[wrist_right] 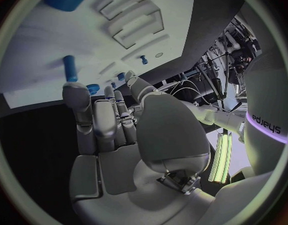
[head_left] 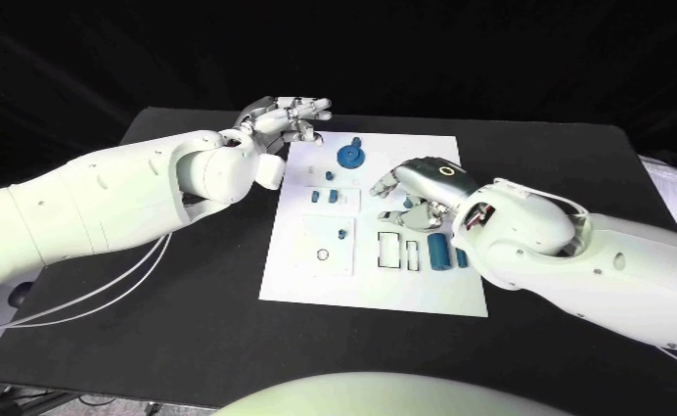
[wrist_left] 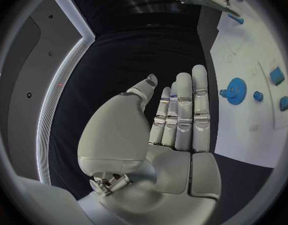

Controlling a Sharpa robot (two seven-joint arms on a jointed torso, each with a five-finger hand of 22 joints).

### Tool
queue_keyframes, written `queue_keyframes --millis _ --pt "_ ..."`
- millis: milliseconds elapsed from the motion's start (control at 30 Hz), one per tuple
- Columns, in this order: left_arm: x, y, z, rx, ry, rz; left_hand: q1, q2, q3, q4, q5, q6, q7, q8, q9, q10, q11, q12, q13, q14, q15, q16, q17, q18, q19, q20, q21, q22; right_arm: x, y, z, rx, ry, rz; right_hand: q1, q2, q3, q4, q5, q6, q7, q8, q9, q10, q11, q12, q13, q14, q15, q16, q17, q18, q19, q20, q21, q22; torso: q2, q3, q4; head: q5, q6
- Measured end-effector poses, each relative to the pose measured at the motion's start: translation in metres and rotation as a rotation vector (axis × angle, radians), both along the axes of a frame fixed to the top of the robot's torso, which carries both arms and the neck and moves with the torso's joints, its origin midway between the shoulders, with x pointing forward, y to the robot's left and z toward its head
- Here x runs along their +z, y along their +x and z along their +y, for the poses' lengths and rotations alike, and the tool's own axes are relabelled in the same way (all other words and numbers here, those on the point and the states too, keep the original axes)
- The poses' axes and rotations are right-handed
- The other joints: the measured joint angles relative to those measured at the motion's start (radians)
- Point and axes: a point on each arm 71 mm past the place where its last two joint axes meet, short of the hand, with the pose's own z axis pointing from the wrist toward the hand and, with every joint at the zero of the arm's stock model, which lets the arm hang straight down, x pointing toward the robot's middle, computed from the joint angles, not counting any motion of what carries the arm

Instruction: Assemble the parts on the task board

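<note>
The white task board lies mid-worktop, carrying small blue parts and a blue gear near its far edge. The right hand hovers over the board, fingers loosely apart, holding nothing. The left hand is beside the board's far-left corner, fingers straight, empty.
</note>
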Motion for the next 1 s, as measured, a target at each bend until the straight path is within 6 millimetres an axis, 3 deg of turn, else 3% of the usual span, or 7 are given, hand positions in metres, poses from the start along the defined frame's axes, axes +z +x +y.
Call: queue_keyframes --millis 200,367,600,1000 --pt "0.0 -0.001 -0.001 -0.004 0.0 0.001 0.005 0.005 0.0 0.0 0.0 0.0 0.0 0.0 0.0 0.0 0.0 0.0 0.0 0.0 0.0 0.0 -0.002 0.0 0.0 0.0 0.0 -0.001 0.014 0.016 -0.032 -0.08 -0.026 -0.004 0.004 -0.004 -0.016 -0.002 0.002 -0.002 -0.007 0.0 0.0 -0.03 0.003 0.004 -0.004 0.0 0.0 -0.002 -0.007 0.0 -0.004 0.004 -0.005 -0.007 0.0 -0.0002 -0.0006 -0.008 0.007" --pt "0.0 -0.001 -0.001 -0.007 -0.002 0.001 0.005 0.005 0.0 0.0 0.0 0.0 0.0 0.0 0.0 0.0 0.0 0.0 0.0 0.0 0.0 0.0 -0.002 0.0 0.0 0.0 0.0 -0.001 0.012 0.023 -0.041 -0.108 -0.055 0.015 0.012 0.004 -0.021 -0.002 0.002 -0.003 -0.012 0.0 0.0 -0.033 0.0 0.004 -0.004 0.0 0.0 -0.002 -0.008 0.0 -0.004 0.004 -0.005 -0.008 0.0 0.0001 -0.0008 -0.012 0.011" --pt "0.0 -0.001 -0.002 -0.01 -0.002 0.001 0.005 0.005 0.0 0.0 0.0 0.0 0.0 0.0 0.0 0.0 0.0 0.0 0.001 0.0 0.0 0.0 -0.002 0.0 0.0 0.0 0.0 -0.001 0.006 0.028 -0.04 -0.114 -0.091 0.04 0.029 0.021 -0.021 -0.002 0.002 0.002 -0.016 0.0 0.0 -0.032 0.0 0.029 -0.004 0.0 0.0 -0.007 -0.015 0.0 -0.004 0.004 -0.009 -0.009 0.0 0.0007 0.0009 -0.015 0.013" --pt "0.0 -0.001 -0.002 -0.011 -0.003 0.001 0.005 0.005 0.0 0.0 0.0 0.0 0.0 0.0 0.0 0.0 0.0 0.0 0.001 -0.003 0.003 0.0 -0.002 0.0 0.0 0.0 -0.003 -0.003 -0.003 0.029 -0.029 -0.089 -0.137 0.074 0.047 0.039 -0.015 0.004 0.002 0.042 -0.02 0.004 0.006 0.038 -0.02 0.063 -0.004 -0.004 -0.004 -0.013 -0.023 0.0 0.004 -0.004 0.0 0.012 0.0 -0.0004 0.0018 -0.016 0.011"
